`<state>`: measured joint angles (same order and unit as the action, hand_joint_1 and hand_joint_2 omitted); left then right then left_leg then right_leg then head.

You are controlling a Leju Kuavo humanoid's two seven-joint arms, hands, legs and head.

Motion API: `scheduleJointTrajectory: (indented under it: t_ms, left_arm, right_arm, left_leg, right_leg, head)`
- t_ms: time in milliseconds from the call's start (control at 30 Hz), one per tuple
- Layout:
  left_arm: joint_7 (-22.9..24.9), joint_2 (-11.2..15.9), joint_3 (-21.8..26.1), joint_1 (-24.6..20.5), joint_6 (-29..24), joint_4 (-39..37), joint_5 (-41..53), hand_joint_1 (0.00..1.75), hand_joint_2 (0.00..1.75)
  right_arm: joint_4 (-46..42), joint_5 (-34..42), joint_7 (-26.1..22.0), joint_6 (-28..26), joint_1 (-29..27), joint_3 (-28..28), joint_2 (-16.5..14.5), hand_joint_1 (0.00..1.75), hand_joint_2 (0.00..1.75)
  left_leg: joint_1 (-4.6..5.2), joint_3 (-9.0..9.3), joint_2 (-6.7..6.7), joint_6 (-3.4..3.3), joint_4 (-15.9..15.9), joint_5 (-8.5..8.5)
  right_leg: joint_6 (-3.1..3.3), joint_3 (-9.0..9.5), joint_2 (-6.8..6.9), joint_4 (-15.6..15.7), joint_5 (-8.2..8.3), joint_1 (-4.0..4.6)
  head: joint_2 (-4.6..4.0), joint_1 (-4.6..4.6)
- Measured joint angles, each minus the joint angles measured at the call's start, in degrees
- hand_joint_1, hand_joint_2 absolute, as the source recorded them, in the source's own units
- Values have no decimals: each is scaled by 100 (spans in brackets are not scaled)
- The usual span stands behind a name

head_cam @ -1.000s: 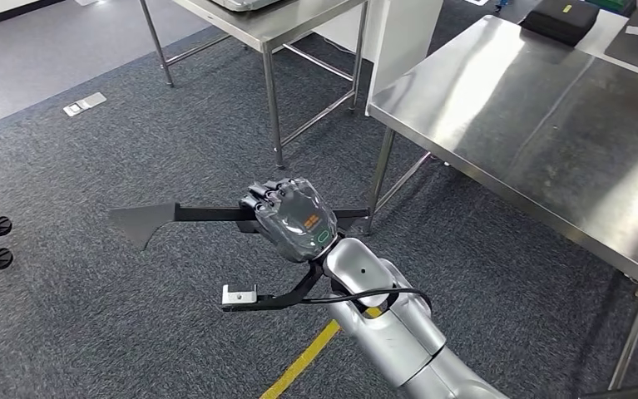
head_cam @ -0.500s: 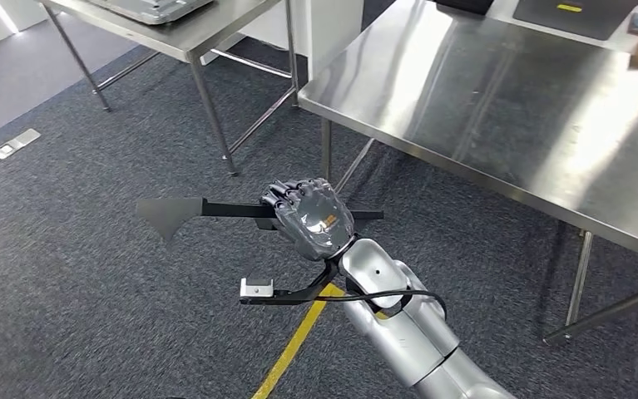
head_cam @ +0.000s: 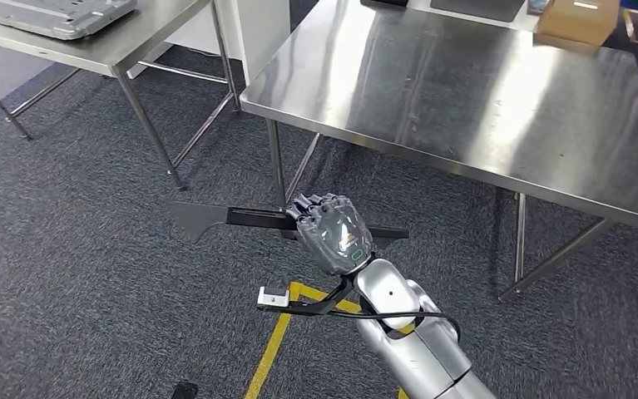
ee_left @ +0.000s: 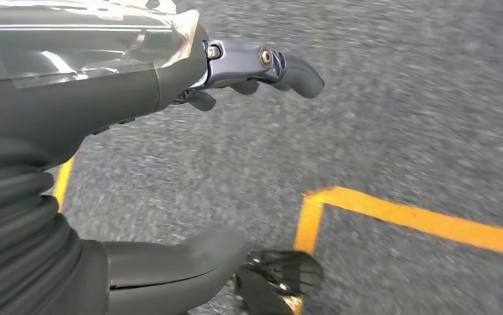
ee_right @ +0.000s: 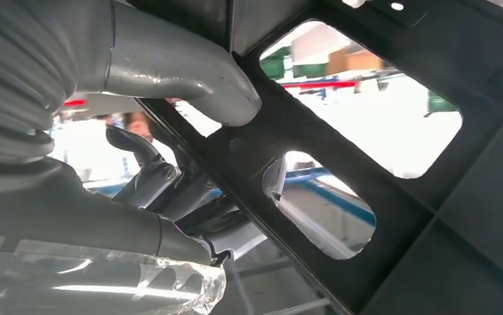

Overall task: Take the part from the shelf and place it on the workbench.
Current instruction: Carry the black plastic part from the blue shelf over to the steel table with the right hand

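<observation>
The part [head_cam: 240, 218], a flat black piece with cut-out windows, is already off the shelf and is carried in the right hand [head_cam: 334, 231] above the grey carpet [head_cam: 74, 249]. It is not yet on the workbench [head_cam: 482, 100]: in the head view it hangs in front of the near edge of the steel top and below it, close to a leg [head_cam: 276, 162]. What is left, by this judgement, is the last of the approach, the lift over the edge and the setting down. The broad steel surface ahead looks bare where the part would go; a cardboard box [head_cam: 577, 18] is seen at the far side.

The right hand is clamped on the part near the middle of its length, the wider end reaching out to the robot's left. In the right wrist view the thumb [ee_right: 189, 79] is pressed against a black rib of the part [ee_right: 340, 190] and the darker fingers [ee_right: 145, 172] are curled onto it from the other side, so the grip is taken as firm.

The left hand [ee_left: 170, 157] is seen in its wrist view hanging over carpet and a yellow floor line [ee_left: 419, 216]. Nothing is held in it; the thumb [ee_left: 189, 259] and the fingers [ee_left: 281, 65] are held well apart.

A second steel table [head_cam: 91, 46] with a grey tray [head_cam: 49, 12] stands further off to the left.
</observation>
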<state>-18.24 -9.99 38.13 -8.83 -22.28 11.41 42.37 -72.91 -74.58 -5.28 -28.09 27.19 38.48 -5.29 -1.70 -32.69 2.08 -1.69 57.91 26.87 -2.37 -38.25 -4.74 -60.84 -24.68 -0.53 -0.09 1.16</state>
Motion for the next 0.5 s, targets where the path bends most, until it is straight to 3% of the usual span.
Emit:
scheduleJointTrajectory:
  t_ms: [67, 133, 167, 200, 267, 333, 367, 433, 500]
  left_arm:
    - [7, -12, -21, -23, 8, 0, 20, 0, 175]
    - [0, -13, -40, -33, 20, 0, 27, 0, 175]
    - [-12, -14, -48, -43, 33, 0, 27, 0, 175]
    - [-31, -18, -56, -61, 48, 0, 27, 0, 175]
    - [-68, -26, -67, -107, 70, 1, 37, 0, 175]
    - [-84, -29, -73, -141, 70, 2, 61, 0, 175]
    - [-84, -28, -76, -151, 66, 2, 72, 0, 175]
    - [-78, -29, -91, -181, 59, 2, 84, 0, 175]
    - [-78, -29, -109, -208, 49, 2, 87, 0, 175]
  right_arm:
    - [-63, -20, 10, -5, -23, -67, 69, 175, 175]
    - [-101, -26, 15, -9, -63, -140, 155, 175, 175]
    - [-112, -27, 18, -11, -84, -178, 198, 175, 175]
    - [-127, -28, 22, -15, -103, -216, 238, 175, 175]
    - [-174, -25, 34, -42, -129, -291, 298, 175, 175]
    - [-236, -17, 45, -112, -173, -377, 349, 175, 175]
    - [-263, -14, 48, -154, -207, -422, 378, 175, 175]
    - [-314, -8, 46, -212, -293, -511, 450, 175, 175]
    - [-351, -15, 29, -264, -348, -581, 509, 175, 175]
  left_leg:
    - [15, 0, -181, -40, -17, -11]
    - [25, -4, -371, -42, -15, -6]
    - [24, -5, -455, -38, -14, -2]
    - [22, -1, -533, -30, -13, 4]
    - [31, 17, -660, 8, -6, 28]
    - [70, 55, -772, 73, -2, 66]
    - [89, 79, -829, 103, -6, 83]
    - [79, 131, -910, 166, -15, 124]
    - [45, 64, -685, 219, 212, 314]
  right_leg:
    - [23, -358, 315, -742, -322, -4]
    - [-12, -641, 386, -1342, -517, -20]
    - [-57, -630, 408, -1345, -494, -31]
    - [-110, -485, 457, -1090, -390, -43]
    - [-175, -9, 730, -241, -126, -52]
    - [-122, 285, 952, 275, 27, -22]
    - [-75, 310, 958, 325, 46, -5]
    - [9, 319, 809, 335, 67, -36]
    - [102, 333, 666, 349, 81, -92]
  head:
    - [0, -27]
    - [0, -31]
    - [0, -33]
    - [0, -35]
    - [0, -45]
    - [0, -46]
    - [0, -42]
    - [0, -24]
    - [0, -4]
